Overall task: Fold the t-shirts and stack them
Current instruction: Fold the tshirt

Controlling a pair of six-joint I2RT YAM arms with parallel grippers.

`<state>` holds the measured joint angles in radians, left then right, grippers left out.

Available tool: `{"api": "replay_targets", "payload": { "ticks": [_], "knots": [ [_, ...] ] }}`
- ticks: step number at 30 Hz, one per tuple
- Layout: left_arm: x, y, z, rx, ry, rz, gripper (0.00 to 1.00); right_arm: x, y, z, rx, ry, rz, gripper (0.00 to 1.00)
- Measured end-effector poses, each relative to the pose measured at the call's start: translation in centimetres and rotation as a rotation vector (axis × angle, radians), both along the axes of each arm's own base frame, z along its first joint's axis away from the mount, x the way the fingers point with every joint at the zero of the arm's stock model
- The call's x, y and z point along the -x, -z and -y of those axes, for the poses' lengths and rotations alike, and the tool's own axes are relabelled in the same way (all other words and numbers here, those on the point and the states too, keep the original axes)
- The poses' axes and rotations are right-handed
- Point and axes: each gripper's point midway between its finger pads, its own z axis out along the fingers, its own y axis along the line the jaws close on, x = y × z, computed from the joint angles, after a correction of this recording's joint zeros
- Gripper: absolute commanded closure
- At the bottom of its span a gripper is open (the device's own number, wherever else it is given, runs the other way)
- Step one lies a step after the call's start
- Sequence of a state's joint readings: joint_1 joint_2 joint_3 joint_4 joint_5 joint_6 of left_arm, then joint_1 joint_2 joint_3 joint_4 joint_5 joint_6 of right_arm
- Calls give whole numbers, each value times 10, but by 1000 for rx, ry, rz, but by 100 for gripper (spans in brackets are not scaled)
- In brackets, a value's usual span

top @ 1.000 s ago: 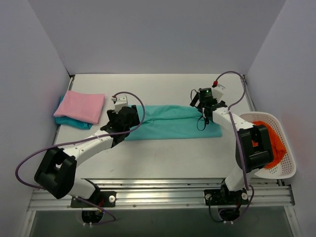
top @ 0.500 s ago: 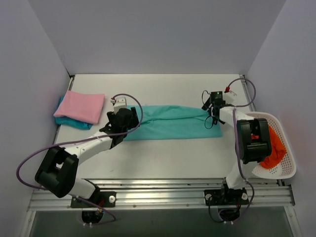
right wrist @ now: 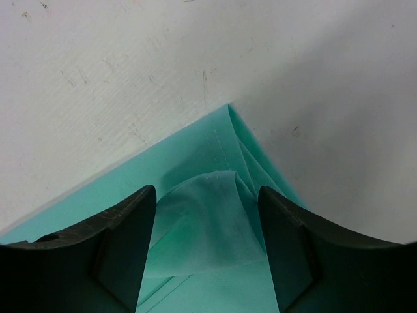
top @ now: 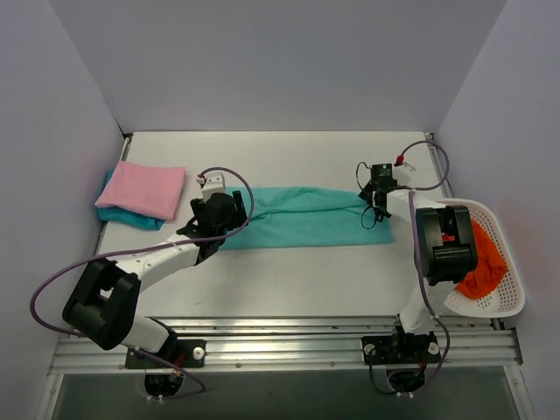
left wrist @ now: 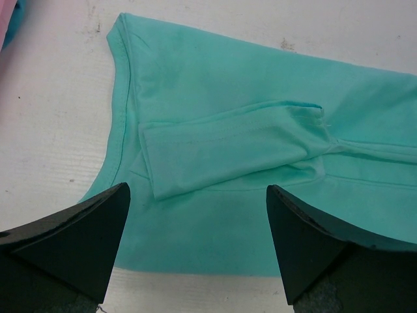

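both left fingers (top: 233, 206) and right fingers (top: 374, 199) spread open over mint-teal shirt (top: 297, 220), turquoise shirt (top: 122, 217) mostly hidden under pink shirt (top: 144, 188)

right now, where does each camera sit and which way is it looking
Top external: above and behind the bases, looking down on the table; left arm, right arm, mint-teal shirt and white basket show.
Left wrist: on the left arm, looking down at the shirt's folded-in sleeve; left gripper open.
Right wrist: on the right arm, looking down at a shirt corner; right gripper open.
Shared: all three see the mint-teal shirt.
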<state>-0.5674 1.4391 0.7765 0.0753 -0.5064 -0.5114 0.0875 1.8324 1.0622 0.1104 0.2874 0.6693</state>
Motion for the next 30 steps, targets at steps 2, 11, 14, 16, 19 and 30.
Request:
{"api": "replay_targets", "payload": {
  "ticks": [2,11,14,16,19,30],
  "knots": [
    [0,2,1,0,3,-3,5,0,0,0,0,-1,1,42],
    [-1,9,3,-2,11,-18,5,0,0,0,9,-12,-3,85],
    [-1,11,3,-4,11,-20,5,0,0,0,10,-13,-3,100],
    [-1,11,4,-4,11,-21,5,0,-1,0,9,-12,-2,100],
    [-2,11,4,-3,12,-19,5,-2,-2,0,10,-13,2,100],
    [-5,25,3,-21,8,-40,5,-80,-21,5,36,-10,75,100]
  ]
}}
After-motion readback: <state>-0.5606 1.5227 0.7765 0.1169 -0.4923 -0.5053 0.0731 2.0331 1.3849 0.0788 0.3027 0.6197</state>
